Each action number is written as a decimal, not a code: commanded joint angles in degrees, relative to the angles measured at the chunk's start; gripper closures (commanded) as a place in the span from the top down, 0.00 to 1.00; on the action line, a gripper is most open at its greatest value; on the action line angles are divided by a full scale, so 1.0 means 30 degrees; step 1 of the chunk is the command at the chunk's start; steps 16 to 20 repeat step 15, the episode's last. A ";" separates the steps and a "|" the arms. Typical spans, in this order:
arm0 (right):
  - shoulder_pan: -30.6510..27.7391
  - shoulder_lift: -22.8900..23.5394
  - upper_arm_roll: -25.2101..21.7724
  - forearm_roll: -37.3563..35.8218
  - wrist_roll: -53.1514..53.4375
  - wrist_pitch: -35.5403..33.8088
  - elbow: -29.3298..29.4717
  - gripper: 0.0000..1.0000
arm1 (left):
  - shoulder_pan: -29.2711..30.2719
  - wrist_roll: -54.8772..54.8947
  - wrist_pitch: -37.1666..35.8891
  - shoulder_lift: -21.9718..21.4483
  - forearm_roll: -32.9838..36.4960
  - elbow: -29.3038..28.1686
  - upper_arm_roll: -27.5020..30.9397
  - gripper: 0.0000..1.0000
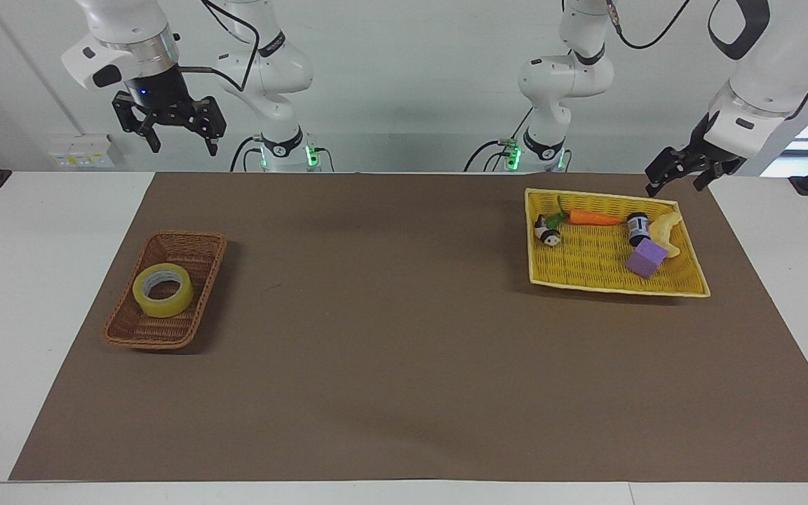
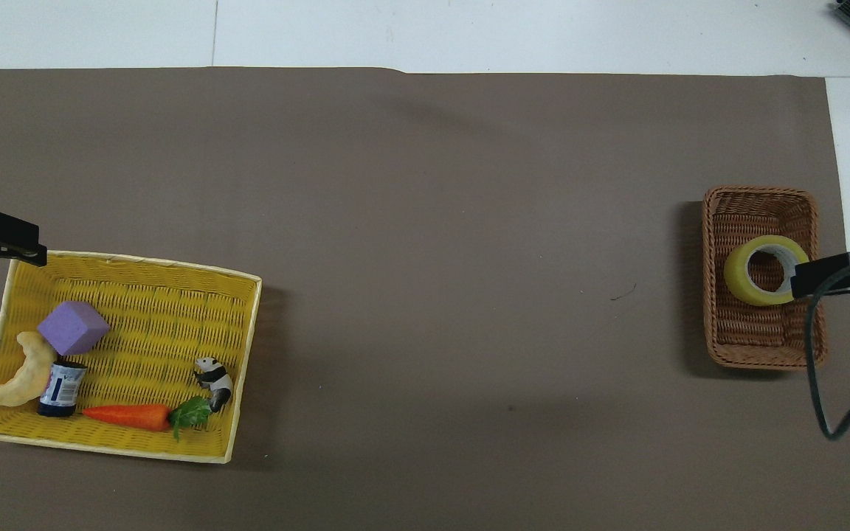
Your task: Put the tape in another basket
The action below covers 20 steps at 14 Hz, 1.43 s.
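- The tape (image 1: 163,290) lies flat, hole up, inside the brown wicker basket (image 1: 202,242) toward the right arm's end of the bench (image 1: 404,393). It sits about midway along the basket, and nothing touches it.
- By the look of it, the roll is where the task wants it, in the small basket and not in the yellow tray (image 1: 597,270). I would call the move done, or as good as done.
- The right end effector (image 1: 169,132) hangs high, up near the robots' edge of the bench, well above the basket and clear of it. Its two fingers stand apart and carry nothing.
- From overhead, only its tip pokes in beside the basket, over the edge of the roll; the facing view shows this is just height, not contact.
- The left end effector (image 1: 677,177) waits by the corner of the yellow tray nearest the robots, fingers apart, holding nothing.
- The tray holds a carrot (image 1: 595,218), a small panda figure (image 1: 548,232), a little dark jar (image 1: 637,228), a pale curved piece (image 1: 669,233) and a purple cube (image 1: 646,257); none of them looks disturbed.
- What may be left is only for the right arm to pull clear and settle. I see no further handling that the tape needs.
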 commanded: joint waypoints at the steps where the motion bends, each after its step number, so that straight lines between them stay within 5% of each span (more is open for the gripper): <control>1: -0.0205 -0.0078 -0.0243 0.0857 -0.0477 -0.0290 0.0156 1.00 | 0.0327 -0.0146 -0.0067 -0.0433 0.0378 -0.0451 -0.0258 1.00; 4: -0.0293 0.0156 -0.0331 0.0626 -0.1409 -0.1926 0.0622 1.00 | 0.0327 -0.0146 -0.0096 -0.0433 0.0378 -0.0451 -0.0258 1.00; 20: -0.0205 -0.0019 -0.0419 0.0097 -0.1738 -0.0701 0.0596 1.00 | 0.0327 -0.0147 -0.0154 -0.0433 0.0378 -0.0480 -0.0258 1.00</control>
